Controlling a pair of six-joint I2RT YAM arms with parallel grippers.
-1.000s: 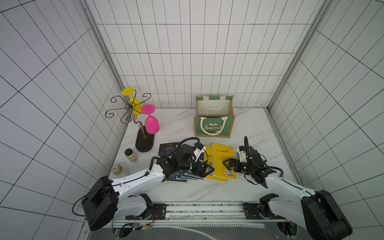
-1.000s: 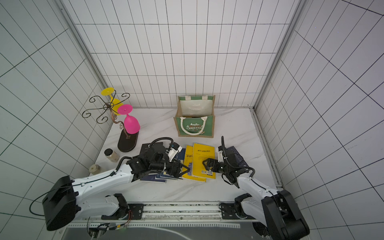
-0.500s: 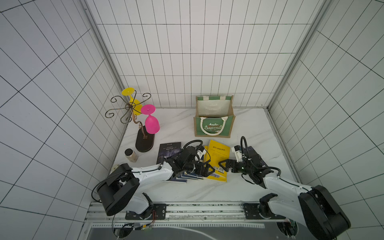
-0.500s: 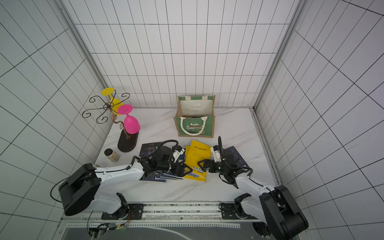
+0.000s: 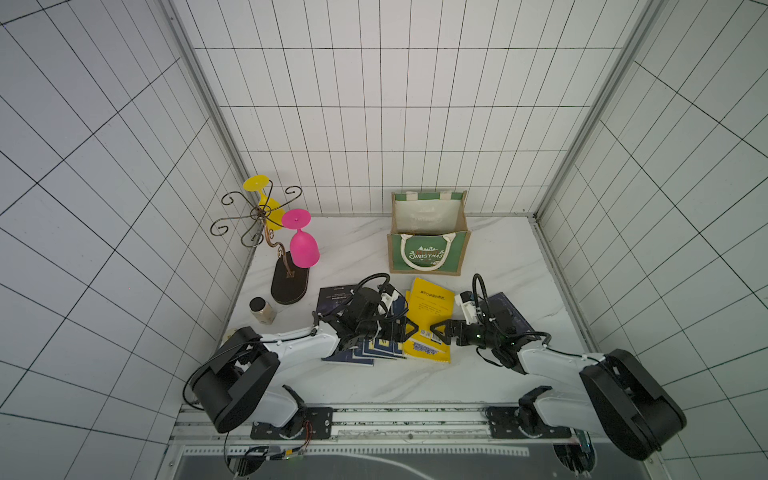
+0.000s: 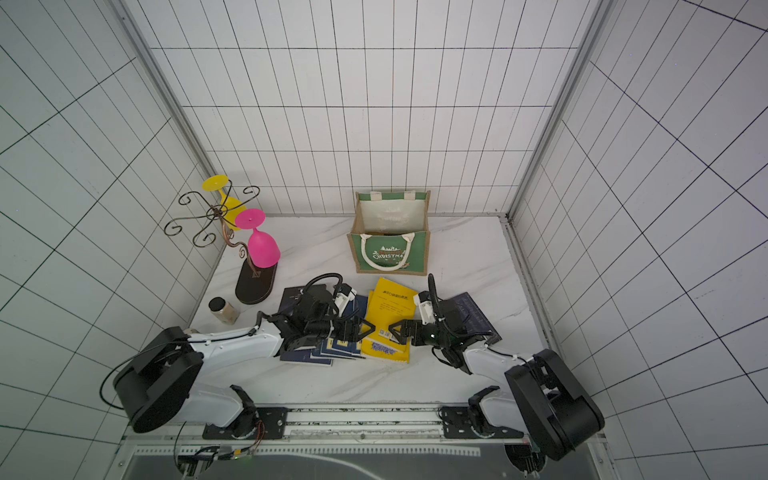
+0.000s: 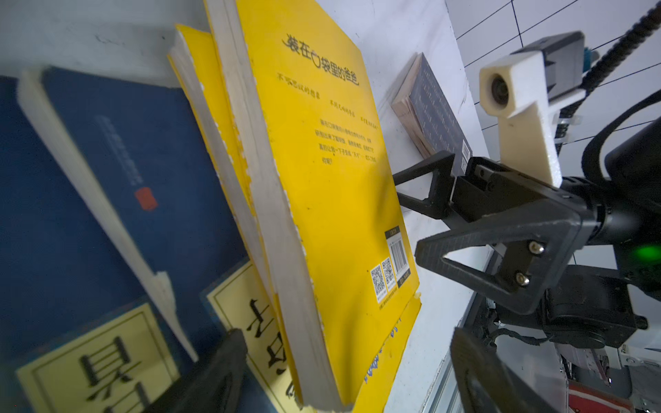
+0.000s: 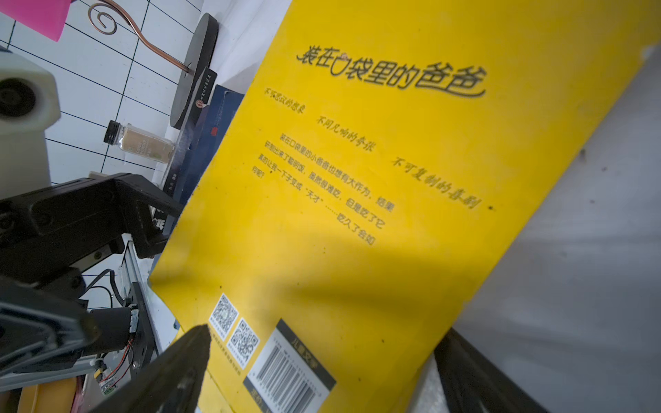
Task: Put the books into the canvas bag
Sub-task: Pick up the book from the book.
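Left gripper (image 5: 405, 331): low over the near end of the pile. Its jaws stand apart with nothing pinched, one finger over a navy cover and the other past the yellow cover's edge.
Right gripper (image 5: 437, 332): faces the left gripper across the same book. Its jaws are spread wide and empty, with the tips just beside the barcode corner.
Yellow books (image 5: 432, 305): two lie flat on the table (image 5: 374, 386), stacked askew. The top one is back cover up, and its near corner lies between the two grippers.
Navy books (image 5: 362, 356): several are fanned out under the left gripper and touch the yellow pair.
Other books: one dark book (image 5: 509, 306) lies partly under the right arm, and a black book (image 5: 332, 294) lies beyond the left wrist.
Handling: these look like thin paperbacks, light and floppy, with smooth covers likely to slide over one another. Lying flat, they offer little lip to catch.
Where to hold: probably the long edge where the top yellow book overhangs the lower one, pinched near mid-length so it sags less.
Canvas bag (image 5: 428, 258): upright just beyond the far end of the yellow books, with its mouth open and a rope handle draped over the green front. No book shows inside.
Off to the side: a small jar (image 5: 261, 309) and a glass stand (image 5: 290, 283), well apart from the bag.
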